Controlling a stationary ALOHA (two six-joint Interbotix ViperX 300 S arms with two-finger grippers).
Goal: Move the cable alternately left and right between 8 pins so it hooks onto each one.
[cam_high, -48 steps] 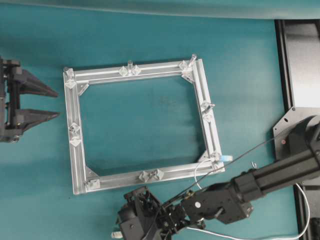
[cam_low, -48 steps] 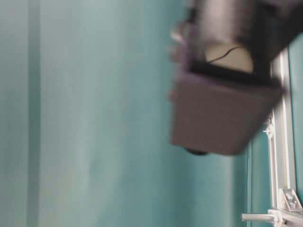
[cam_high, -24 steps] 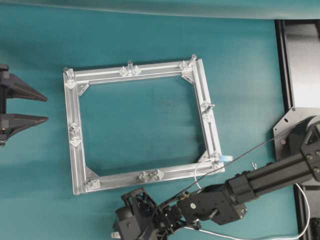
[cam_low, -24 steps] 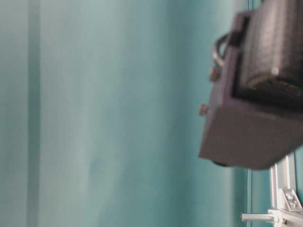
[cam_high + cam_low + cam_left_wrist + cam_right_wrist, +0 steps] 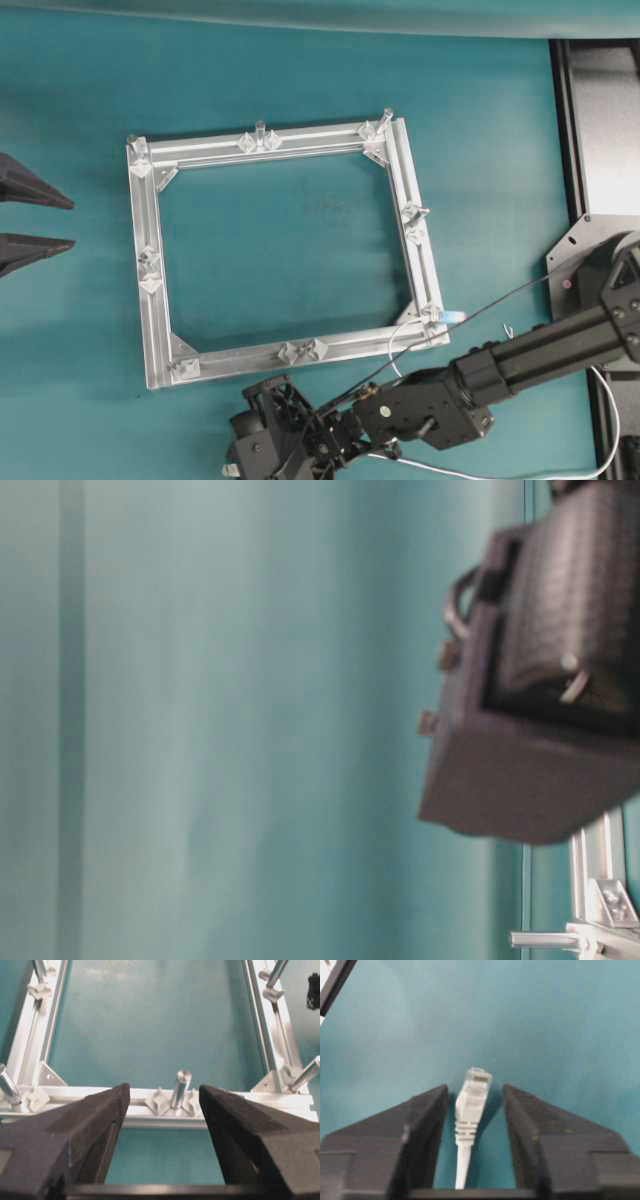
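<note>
The overhead camera looks straight down from well above on the teal tabletop [image 5: 300, 70], taking in the whole square silver aluminium frame [image 5: 275, 255]. The table-level camera sits low at the tabletop's edge, its picture turned a quarter, very near a blurred dark arm housing [image 5: 540, 700], with a corner of the same frame [image 5: 600, 910] in sight. The left wrist camera looks forward between the black left claw [image 5: 164, 1105] fingers along the tabletop at the frame's near bar. The right wrist camera looks closely down between the black right claw [image 5: 472, 1105] fingers at the white cable's plug.
</note>
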